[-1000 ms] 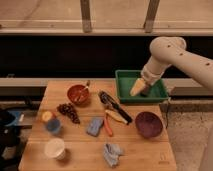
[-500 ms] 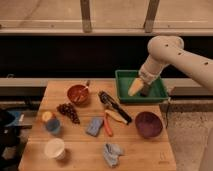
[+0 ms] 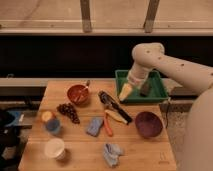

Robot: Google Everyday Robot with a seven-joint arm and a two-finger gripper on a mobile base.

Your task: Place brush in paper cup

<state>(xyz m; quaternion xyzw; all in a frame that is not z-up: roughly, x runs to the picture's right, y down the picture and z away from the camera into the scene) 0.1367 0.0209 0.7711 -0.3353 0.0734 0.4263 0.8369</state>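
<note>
1. I see the gripper [image 3: 135, 90] hanging over the green tray [image 3: 159, 93] at the far right corner of the wooden worktop [image 3: 145, 156], on the pale arm [image 3: 172, 65] that reaches in from the right.
2. Its jaws stand apart, with nothing between them.
3. The brush [image 3: 115, 107] lies flat near the middle of the worktop, just left of the tray's near corner. Its dark head points far and left, and its black handle runs near and right.
4. A yellow banana-like piece [image 3: 115, 116] lies right against the handle's near side, and an orange-handled tool [image 3: 108, 128] sits just nearer again.
5. The paper cup [image 3: 54, 148] stands upright at the near left corner, mouth up, well apart from both the brush and the gripper.
6. A blue cup [image 3: 51, 123] with an orange-yellow top stands just beyond the paper cup, on the left side.
7. A red bowl [image 3: 78, 94] sits far and left of the brush, and a thin handle sticks out over its far rim. A dark cluster of grapes [image 3: 68, 111] lies on its near side.
8. A blue-grey pad [image 3: 94, 126] rests near the middle, left of the orange-handled tool.
9. A purple bowl [image 3: 148, 124] sits on the right, nearer than the tray, and a crumpled pale blue cloth [image 3: 112, 152] lies at the near edge.
</note>
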